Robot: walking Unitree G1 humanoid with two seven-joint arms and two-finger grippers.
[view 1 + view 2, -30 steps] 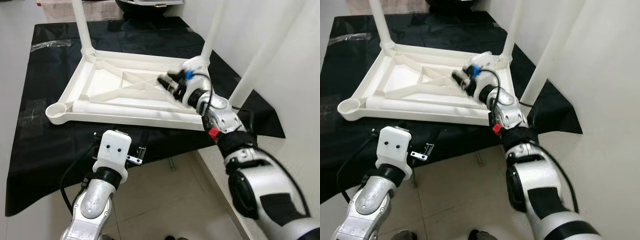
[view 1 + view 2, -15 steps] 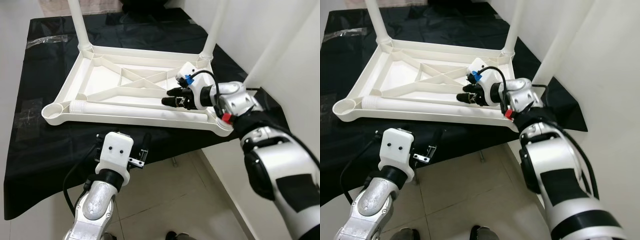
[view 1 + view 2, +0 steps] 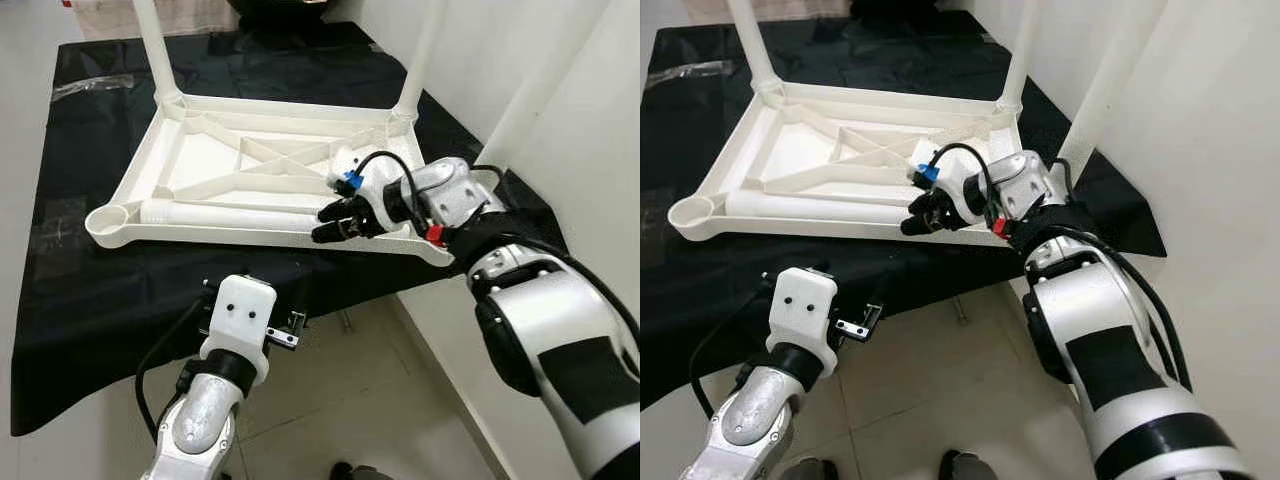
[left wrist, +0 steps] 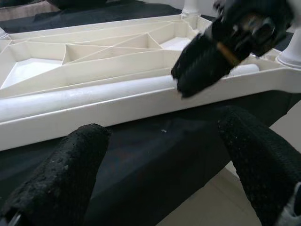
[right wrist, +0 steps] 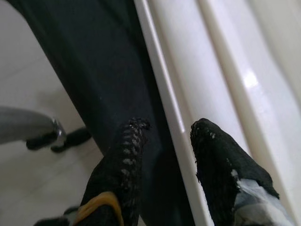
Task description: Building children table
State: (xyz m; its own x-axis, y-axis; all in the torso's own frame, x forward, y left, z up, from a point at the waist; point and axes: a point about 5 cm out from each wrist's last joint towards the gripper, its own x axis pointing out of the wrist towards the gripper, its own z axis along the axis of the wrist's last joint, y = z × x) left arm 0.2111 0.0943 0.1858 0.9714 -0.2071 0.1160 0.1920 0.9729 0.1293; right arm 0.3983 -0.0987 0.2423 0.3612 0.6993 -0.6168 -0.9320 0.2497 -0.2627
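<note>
On the black cloth [image 3: 90, 300], you see the white table top [image 3: 200, 160] lying upside down, two legs upright at its far corners, a loose leg [image 3: 230, 215] lying inside its near rim. Your right gripper [image 3: 330, 222] straddles that rim, fingers parted. Your left gripper [image 4: 160, 165] hovers near the cloth's edge, fingers spread, empty.

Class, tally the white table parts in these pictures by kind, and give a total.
Tabletop: 1
Legs standing in corner sockets: 3
Leg lying in the tabletop: 1
Total: 5
</note>
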